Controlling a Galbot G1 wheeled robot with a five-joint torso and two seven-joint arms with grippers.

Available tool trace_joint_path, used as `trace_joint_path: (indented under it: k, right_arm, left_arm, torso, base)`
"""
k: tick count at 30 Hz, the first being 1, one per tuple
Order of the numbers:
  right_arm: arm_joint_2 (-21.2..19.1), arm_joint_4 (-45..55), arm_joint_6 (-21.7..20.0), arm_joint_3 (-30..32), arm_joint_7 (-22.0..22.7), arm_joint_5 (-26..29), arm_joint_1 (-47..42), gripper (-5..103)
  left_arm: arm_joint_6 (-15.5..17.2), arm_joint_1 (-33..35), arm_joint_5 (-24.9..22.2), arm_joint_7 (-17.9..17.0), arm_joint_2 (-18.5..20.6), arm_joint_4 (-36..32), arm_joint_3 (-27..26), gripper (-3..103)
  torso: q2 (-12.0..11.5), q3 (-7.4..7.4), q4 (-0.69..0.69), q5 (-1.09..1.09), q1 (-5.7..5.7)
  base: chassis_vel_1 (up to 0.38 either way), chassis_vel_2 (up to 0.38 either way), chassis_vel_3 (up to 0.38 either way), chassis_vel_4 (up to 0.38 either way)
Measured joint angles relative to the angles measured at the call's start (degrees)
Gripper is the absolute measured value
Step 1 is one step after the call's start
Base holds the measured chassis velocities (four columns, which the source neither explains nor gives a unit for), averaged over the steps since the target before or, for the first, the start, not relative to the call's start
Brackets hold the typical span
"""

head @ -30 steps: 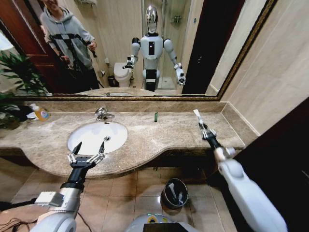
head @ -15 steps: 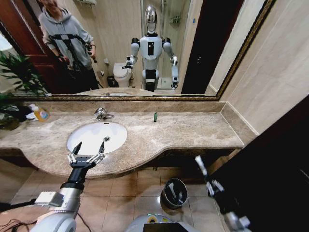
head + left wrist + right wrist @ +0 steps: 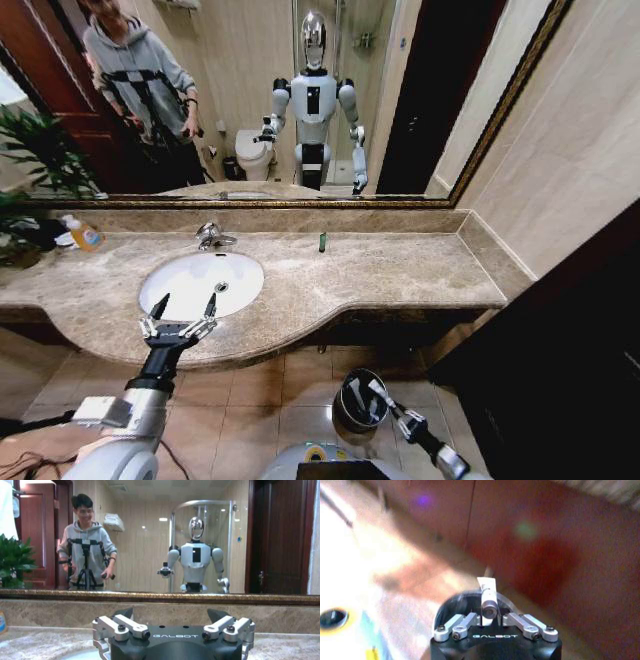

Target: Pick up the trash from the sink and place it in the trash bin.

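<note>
Head view, taking the trash bin (image 3: pixel 361 399) as landmark: well to its left and higher, the left gripper (image 3: pixel 184 309) hovers spread open and empty at the near rim of the sink (image 3: pixel 160 281). Just right of the bin, the right gripper (image 3: pixel 381 396) pinches a white tube (image 3: pixel 376 389), its long axis slanting up over the rim. So the right arm is nearer. Right wrist view adds the closed fingers (image 3: pixel 465 621) clamping the tube upright above the dark opening.

Warm indoor light, right wrist view motion-blurred
</note>
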Motion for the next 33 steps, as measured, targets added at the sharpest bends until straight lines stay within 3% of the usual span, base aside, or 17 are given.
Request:
trace_joint_path:
  k: [4,11,12,14,15,17,18,20,21,22,24,25,27,28,30,31,33]
  right_arm:
    - [2.1,-6.9,-1.4,0.1,1.2,-9.9,6.0,18]
    - [3.3,-10.7,-1.0,0.3,3.5,-13.0,9.1,21]
    - [3.2,-10.9,-1.0,0.3,3.5,-13.0,9.2,32]
    - [3.1,-11.1,-0.7,0.4,3.6,-12.9,9.2,32]
    - [3.0,-11.1,-0.5,0.6,3.7,-12.5,9.1,44]
    - [3.0,-10.9,-0.5,0.8,3.8,-12.2,8.8,44]
    - [2.9,-10.4,-0.3,0.9,3.8,-11.2,8.2,55]
    - [2.5,-7.0,-0.7,1.3,3.3,-6.2,5.8,55]
    - [2.3,-4.3,-1.2,1.5,3.3,-2.3,3.9,65]
    - [1.9,-0.4,-1.6,1.6,3.6,2.6,1.2,65]
    - [1.5,2.9,-1.9,2.1,4.2,6.0,-1.1,65]
    - [0.8,7.6,-2.1,3.4,5.0,10.0,-4.1,76]
    - [0.4,10.7,-1.9,4.7,5.7,13.4,-6.2,76]
    - [0.2,14.6,-1.6,7.1,7.8,18.4,-8.8,92]
    - [0.8,20.5,-0.2,12.8,9.5,26.3,-13.0,97]
    - [0.8,20.5,-0.2,12.8,9.5,26.3,-13.0,97]
    - [1.1,25.8,2.2,17.0,9.4,35.3,-16.9,100]
  left_arm:
    - [0.0,0.0,0.0,0.0,0.0,0.0,0.0,100]
    - [0.0,0.0,0.0,0.0,0.0,0.0,0.0,100]
    - [0.0,0.0,0.0,0.0,0.0,0.0,0.0,100]
    - [0.0,0.0,0.0,0.0,0.0,0.0,0.0,100]
    - [0.0,0.0,0.0,0.0,0.0,0.0,0.0,100]
    - [0.0,0.0,0.0,0.0,0.0,0.0,0.0,100]
    - [0.0,0.0,0.0,0.0,0.0,0.0,0.0,100]
    - [0.0,0.0,0.0,0.0,0.0,0.0,0.0,100]
    - [0.0,0.0,0.0,0.0,0.0,0.0,0.0,100]
    - [0.0,0.0,0.0,0.0,0.0,0.0,0.0,100]
    - [0.0,0.0,0.0,0.0,0.0,0.0,0.0,100]
    - [0.0,0.0,0.0,0.0,0.0,0.0,0.0,100]
    - [0.0,0.0,0.0,0.0,0.0,0.0,0.0,100]
    - [0.0,0.0,0.0,0.0,0.0,0.0,0.0,100]
    - [0.0,0.0,0.0,0.0,0.0,0.0,0.0,100]
    - [0.0,0.0,0.0,0.0,0.0,0.0,0.0,100]
    - [0.0,0.0,0.0,0.0,0.0,0.0,0.0,100]
  torso:
    - [0.0,0.00,0.00,0.00,0.00]
    - [0.0,0.00,0.00,0.02,0.00]
    - [0.0,0.00,0.00,0.00,0.00]
    - [0.0,0.00,-0.01,0.01,0.00]
    - [0.0,0.00,-0.01,0.01,0.00]
    - [0.0,0.00,0.00,0.02,0.00]
    - [0.0,0.00,0.00,0.02,0.00]
    - [0.0,0.00,0.00,0.02,0.00]
    - [0.0,0.00,0.00,0.03,0.00]
    - [0.0,0.00,-0.01,0.03,0.00]
    - [0.0,0.00,-0.02,0.05,0.00]
    - [0.0,0.00,-0.01,0.00,-0.01]
    - [0.0,-0.01,-0.02,-0.02,-0.01]
    - [0.0,-0.01,-0.01,0.04,-0.01]
    - [0.0,-0.01,-0.01,0.03,-0.01]
    - [0.0,-0.01,-0.01,0.03,-0.01]
    - [0.0,-0.01,-0.02,-0.02,-0.01]
  base:
    - [0.000,0.000,0.000,0.000]
    - [0.000,0.000,0.000,0.000]
    - [0.000,0.000,0.000,0.000]
    - [0.000,0.000,0.000,0.000]
    - [0.000,0.000,0.000,0.000]
    - [0.000,0.000,0.000,0.000]
    - [0.000,0.000,0.000,0.000]
    - [0.000,0.000,0.000,0.000]
    - [0.000,0.000,0.000,0.000]
    - [0.000,0.000,0.000,0.000]
    - [0.000,0.000,0.000,0.000]
    - [0.000,0.000,0.000,0.000]
    - [0.000,0.000,0.000,0.000]
    - [0.000,0.000,0.000,0.000]
    - [0.000,0.000,0.000,0.000]
    - [0.000,0.000,0.000,0.000]
    - [0.000,0.000,0.000,0.000]
